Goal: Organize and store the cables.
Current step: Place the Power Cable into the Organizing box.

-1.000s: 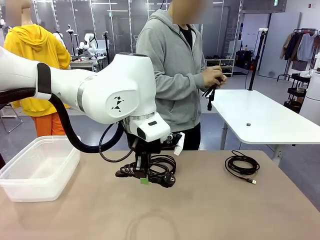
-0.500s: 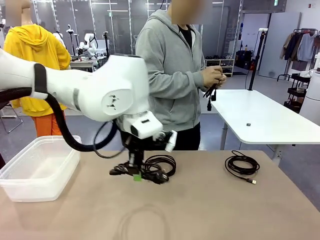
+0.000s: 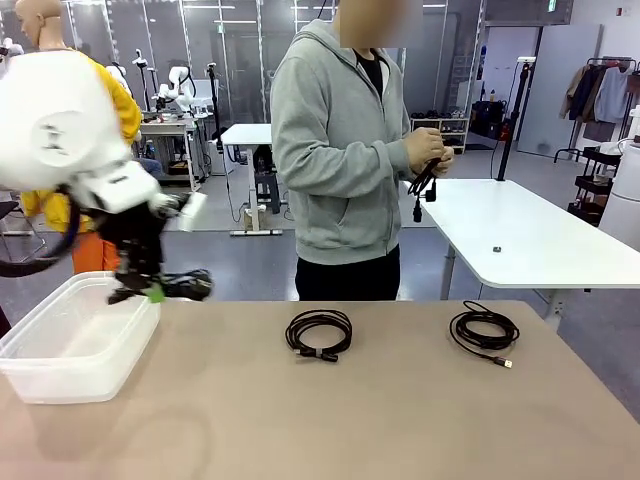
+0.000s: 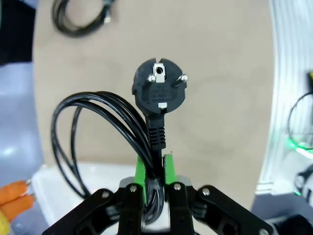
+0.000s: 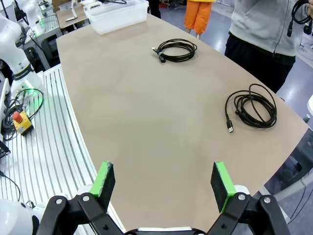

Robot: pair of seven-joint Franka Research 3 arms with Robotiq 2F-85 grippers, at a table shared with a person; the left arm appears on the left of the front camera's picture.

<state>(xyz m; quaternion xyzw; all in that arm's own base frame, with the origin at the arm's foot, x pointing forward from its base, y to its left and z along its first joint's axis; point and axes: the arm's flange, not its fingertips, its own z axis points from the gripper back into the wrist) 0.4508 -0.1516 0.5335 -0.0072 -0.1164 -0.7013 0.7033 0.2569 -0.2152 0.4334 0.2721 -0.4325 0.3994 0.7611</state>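
Table point(image 3: 400, 420): you are looking at one tan top, running across the lower half of the front view.
Tub point(image 3: 60, 350): one clear plastic bin is sitting on the table at the lower left of that view.
Right gripper point(image 5: 164, 183): it is standing wide open at the bottom of its wrist view, and nothing is lying between its green pads.
Left gripper point(image 3: 152, 293): it is pinching narrow on a power cord point(image 4: 98, 117) and hanging above the tub's right rim, at the left of the front view.
Cables: you are counting four. The power cord is looping out of the left gripper. A middle coil point(image 3: 319, 333) is lying at the centre of the table. A right coil point(image 3: 484, 329) is lying at centre right, well apart from it. A fourth cable point(image 3: 420, 190) is dangling from the person's hands point(image 3: 425, 150), right of centre in the upper half.
Plug point(image 4: 159, 90): one round two-pin plug is pointing up at the centre of the left wrist view.
Writing: the small white tag on the plug's face is showing too small for you to read.
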